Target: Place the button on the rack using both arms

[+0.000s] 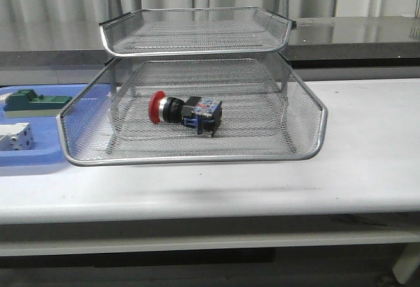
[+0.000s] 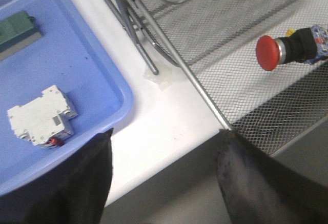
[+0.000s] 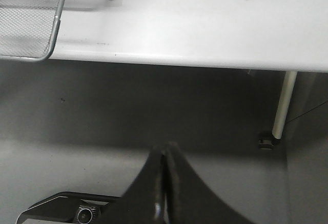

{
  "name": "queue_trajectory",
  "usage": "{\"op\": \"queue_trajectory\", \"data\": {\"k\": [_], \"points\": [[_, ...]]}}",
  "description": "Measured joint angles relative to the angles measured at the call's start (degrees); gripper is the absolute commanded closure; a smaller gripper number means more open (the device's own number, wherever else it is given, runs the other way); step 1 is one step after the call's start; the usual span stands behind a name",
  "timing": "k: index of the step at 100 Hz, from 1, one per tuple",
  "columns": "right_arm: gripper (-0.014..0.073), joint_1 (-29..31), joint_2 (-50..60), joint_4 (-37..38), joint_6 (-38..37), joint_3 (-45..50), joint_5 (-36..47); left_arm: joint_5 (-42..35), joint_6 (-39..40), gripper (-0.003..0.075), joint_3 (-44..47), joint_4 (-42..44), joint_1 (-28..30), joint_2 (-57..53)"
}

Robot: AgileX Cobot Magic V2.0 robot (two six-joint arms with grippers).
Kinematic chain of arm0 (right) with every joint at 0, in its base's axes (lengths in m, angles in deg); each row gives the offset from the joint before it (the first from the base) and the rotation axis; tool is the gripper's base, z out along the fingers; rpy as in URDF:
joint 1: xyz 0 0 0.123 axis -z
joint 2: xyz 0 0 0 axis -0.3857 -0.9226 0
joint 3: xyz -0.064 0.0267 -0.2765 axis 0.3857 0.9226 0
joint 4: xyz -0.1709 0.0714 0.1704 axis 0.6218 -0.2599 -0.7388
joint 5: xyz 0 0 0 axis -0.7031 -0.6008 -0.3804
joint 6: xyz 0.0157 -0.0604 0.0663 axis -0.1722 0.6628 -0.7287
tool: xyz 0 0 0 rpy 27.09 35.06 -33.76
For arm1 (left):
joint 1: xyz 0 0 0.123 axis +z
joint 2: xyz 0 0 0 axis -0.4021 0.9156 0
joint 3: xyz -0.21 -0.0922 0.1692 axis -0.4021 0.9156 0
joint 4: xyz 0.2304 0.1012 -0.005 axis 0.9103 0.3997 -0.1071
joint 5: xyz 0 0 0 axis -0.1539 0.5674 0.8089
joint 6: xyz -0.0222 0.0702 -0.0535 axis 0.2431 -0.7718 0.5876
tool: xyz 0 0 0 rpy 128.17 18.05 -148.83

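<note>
Front view: button [image 1: 185, 111] lies on its side inside the rack [image 1: 308, 152], red cap leftward. Left gripper [image 2: 164, 175], part open and empty, is nearer; right gripper [image 3: 164, 183], pressed closed and empty, hangs beyond the rack's corner.

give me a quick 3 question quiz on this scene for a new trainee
1. True or false: the button lies on its side in the lower mesh tray of the rack.
2. Which gripper has its fingers pressed together? A) left gripper B) right gripper
3. Fill in: the white block and green block sit in the ____ tray.

Key: 1 true. 2 B; the left one is open and empty. 3 blue.
</note>
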State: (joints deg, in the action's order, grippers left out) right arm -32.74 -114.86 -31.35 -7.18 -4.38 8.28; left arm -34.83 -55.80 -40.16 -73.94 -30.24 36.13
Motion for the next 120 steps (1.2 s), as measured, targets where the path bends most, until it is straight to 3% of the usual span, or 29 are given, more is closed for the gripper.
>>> {"op": "queue_trajectory", "data": {"k": [34,59,91,120], "points": [[0.0661,0.0,0.0,0.0,0.1,0.0,0.0,-20.2,0.0,0.0302,22.4,-3.2,0.3,-19.6],[0.0661,0.0,0.0,0.0,0.1,0.0,0.0,-29.2,0.0,0.0302,33.9,-6.7,0.3,-33.1],[0.0661,0.0,0.0,0.0,0.0,0.0,0.0,-36.5,0.0,0.0301,40.8,-9.1,0.3,-43.9],[0.0661,0.0,0.0,0.0,0.0,0.0,0.0,-39.3,0.0,0.0302,41.8,-9.6,0.3,-45.0]]}}
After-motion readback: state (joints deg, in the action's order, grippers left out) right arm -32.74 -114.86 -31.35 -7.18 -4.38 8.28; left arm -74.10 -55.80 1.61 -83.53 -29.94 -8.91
